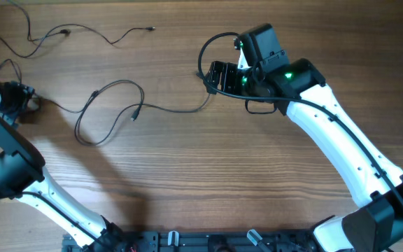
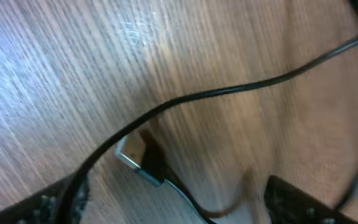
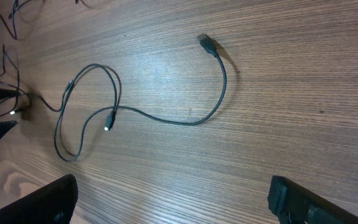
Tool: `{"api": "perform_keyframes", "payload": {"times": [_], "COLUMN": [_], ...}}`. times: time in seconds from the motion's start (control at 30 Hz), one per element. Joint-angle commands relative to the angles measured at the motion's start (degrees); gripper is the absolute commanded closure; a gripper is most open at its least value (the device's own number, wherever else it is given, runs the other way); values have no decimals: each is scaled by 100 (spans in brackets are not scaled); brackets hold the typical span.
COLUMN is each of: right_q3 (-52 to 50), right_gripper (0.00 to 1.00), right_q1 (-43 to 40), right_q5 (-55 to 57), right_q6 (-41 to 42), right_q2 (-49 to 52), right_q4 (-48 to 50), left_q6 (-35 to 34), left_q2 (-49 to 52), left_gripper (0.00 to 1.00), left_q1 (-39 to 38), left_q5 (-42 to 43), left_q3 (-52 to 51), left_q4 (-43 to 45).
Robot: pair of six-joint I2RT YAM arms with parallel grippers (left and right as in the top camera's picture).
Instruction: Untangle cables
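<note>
L gripper (image 2: 173, 190) is at the left edge of the table (image 1: 257, 182), jaws apart. A small metal-tipped plug (image 2: 134, 158) lies on the wood betw. its fingers, not pinched. A thin black strand crosses just above it in the wrist view.

R gripper (image 3: 173, 186) sits far side, right of centre, jaws wide apart w/ nothing betw. them.

Looped cable (image 3: 225, 78) lies mid-table: loop left of centre, one end running left to the L gripper, other end running right and stopping just beside the R gripper.

Second cable (image 1: 63, 31) is strung along the far-left part, well apart from the R gripper. Can't tell whether the two cables touch at the left edge.
</note>
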Motion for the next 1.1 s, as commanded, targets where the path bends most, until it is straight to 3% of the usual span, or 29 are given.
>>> {"api": "perform_keyframes", "payload": {"times": [0.0, 0.13, 0.23, 0.33, 0.47, 0.57, 0.73, 0.9, 1.07], "right_q3": [13, 13, 13, 13, 13, 13, 13, 13, 11], "right_gripper": [0, 0, 0, 0, 0, 0, 0, 0, 0], "right_q1": [7, 7, 7, 7, 7, 7, 7, 28, 444], "right_q5": [-68, -70, -68, -74, -72, -70, -72, -402, -708], "right_q6": [-151, -245, -199, -94, -98, -96, -92, -116, -120], "right_q2": [66, 66, 66, 66, 66, 66, 66, 66, 181], "right_q4": [52, 31, 144, 289, 302, 306, 402, 437, 422], "left_q6": [-632, -557, -555, 337, 1532, 1834, 1775, 70, -24], "left_q2": [-968, -2249, -3008, -3276, -3536, -3993, -4778, -5001, -4878], "left_gripper": [0, 0, 0, 0, 0, 0, 0, 0, 0], "left_q1": [37, -81, -234, -433, -474, -474, -474, -120, 114], "left_q5": [1180, 2688, 3469, 3672, 5453, 5412, 4424, 2671, 2538], "left_q3": [181, 179, 179, 179, 179, 179, 179, 168, 157], "left_q4": [57, 24, -629, -1499, -1875, -2339, -2734, -2966, -3296]}}
